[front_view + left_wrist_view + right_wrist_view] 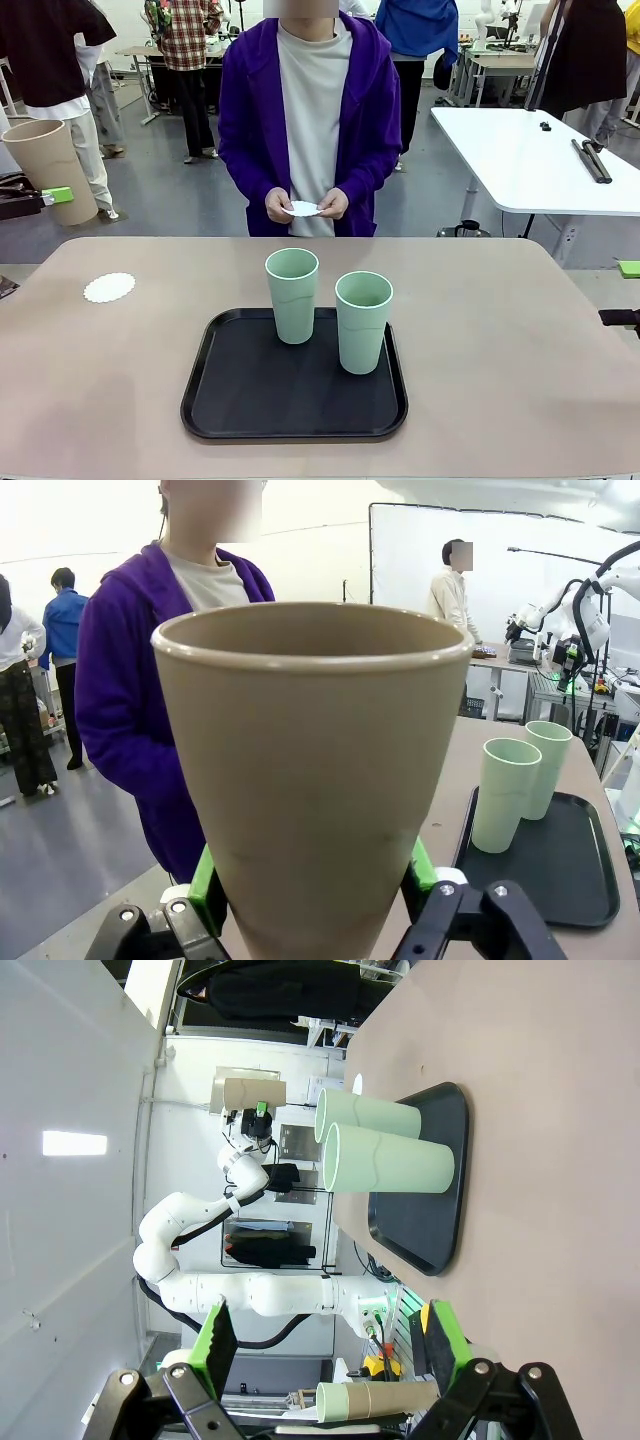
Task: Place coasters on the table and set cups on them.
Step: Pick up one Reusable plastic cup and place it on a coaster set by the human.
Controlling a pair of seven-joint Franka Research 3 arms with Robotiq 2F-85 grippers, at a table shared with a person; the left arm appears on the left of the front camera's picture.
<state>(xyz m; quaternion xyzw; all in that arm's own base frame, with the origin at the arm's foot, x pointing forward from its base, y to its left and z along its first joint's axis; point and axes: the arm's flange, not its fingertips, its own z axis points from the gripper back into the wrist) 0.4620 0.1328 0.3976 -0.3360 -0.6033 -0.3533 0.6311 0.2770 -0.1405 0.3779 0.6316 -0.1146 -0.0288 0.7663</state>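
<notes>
Left wrist view: left gripper is clenched on the lower wall of the tan cup, green pads on both sides. The cup is upright and its inside is partly visible.

Front view: that cup is held raised at the far left. One doily lies flat on the table near its left end. The person's hands hold a second doily. Two mint cups stand upright and apart on the black tray.

Right wrist view: right gripper has its jaws spread and grips nothing.

The left gripper holds the tan cup upright at its lower part, and two mint cups stand on the black tray in the middle.
</notes>
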